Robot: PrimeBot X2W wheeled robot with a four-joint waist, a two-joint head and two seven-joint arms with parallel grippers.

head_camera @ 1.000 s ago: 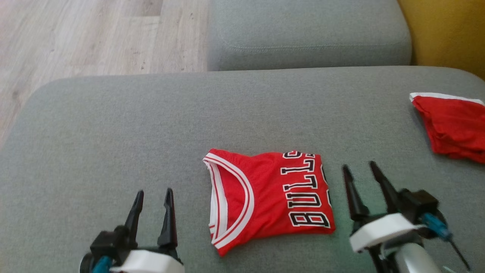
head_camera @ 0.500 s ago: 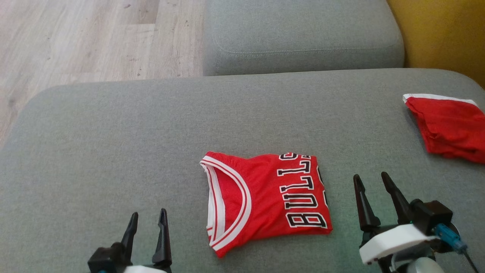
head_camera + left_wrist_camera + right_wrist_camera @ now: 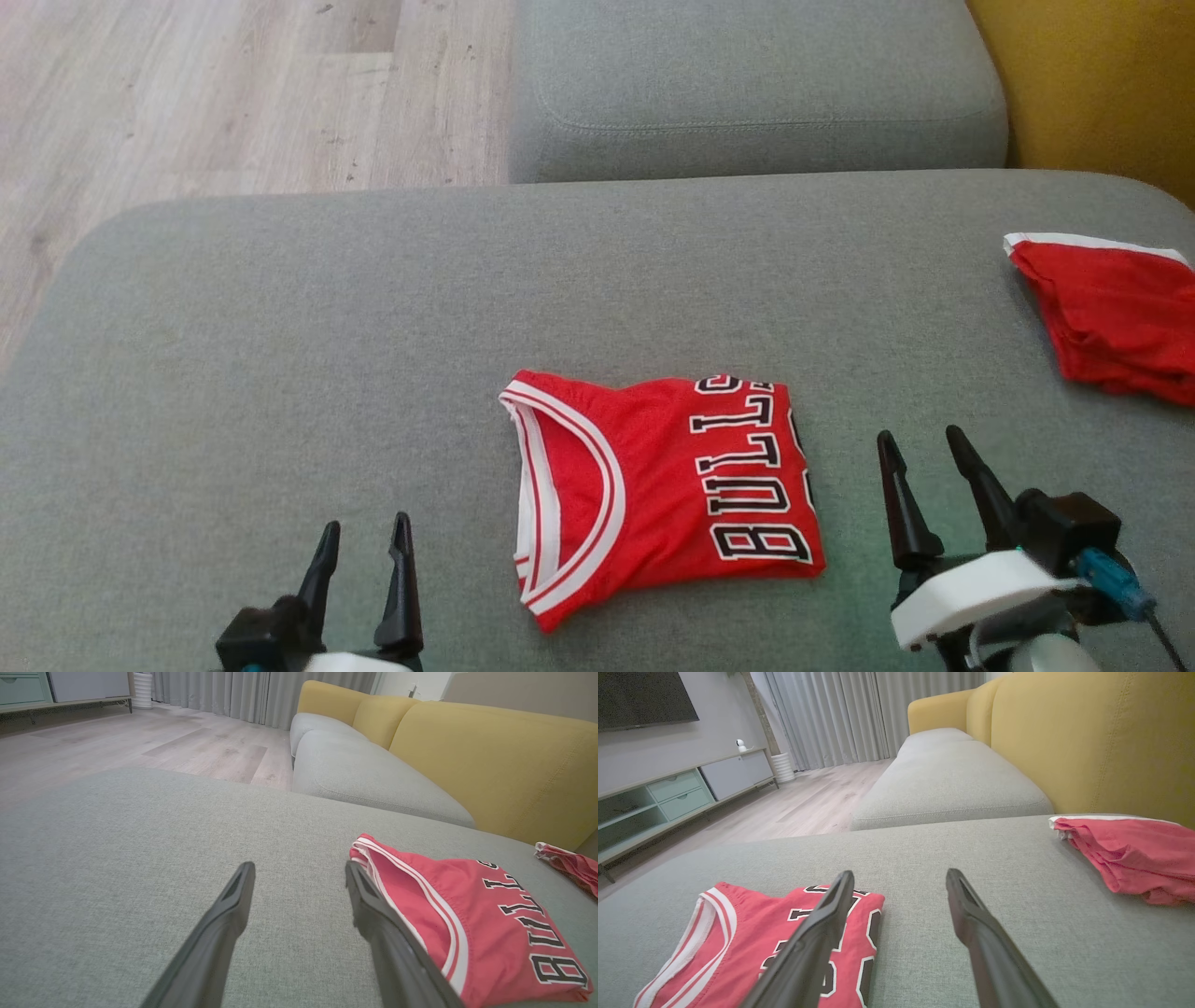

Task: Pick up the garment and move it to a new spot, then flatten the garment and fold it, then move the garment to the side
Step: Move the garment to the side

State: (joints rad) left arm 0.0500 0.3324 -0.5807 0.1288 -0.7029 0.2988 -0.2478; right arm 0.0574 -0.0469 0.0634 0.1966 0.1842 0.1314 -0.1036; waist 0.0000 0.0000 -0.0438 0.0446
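Observation:
A red jersey [image 3: 658, 490] with white trim and black "BULLS" lettering lies folded into a rough square on the grey sofa cushion [image 3: 280, 327]. It also appears as the jersey [image 3: 472, 924] and the jersey [image 3: 752, 942] in the wrist views. My left gripper [image 3: 366, 530] stands open at the lower left, apart from the jersey's neckline side, holding nothing. My right gripper [image 3: 920, 442] is open just right of the jersey's lettered edge, also holding nothing. Between its fingers [image 3: 817, 933] only bare cushion shows.
A second red garment [image 3: 1116, 317] with a white hem lies crumpled at the cushion's right edge. Another grey cushion [image 3: 756, 84] sits behind, a yellow backrest [image 3: 1102, 84] to the right, and wooden floor [image 3: 233, 93] beyond the left edge.
Over the last second both grippers drew back toward me, away from the jersey, and stayed open. The jersey has not moved; the camera shifted slightly.

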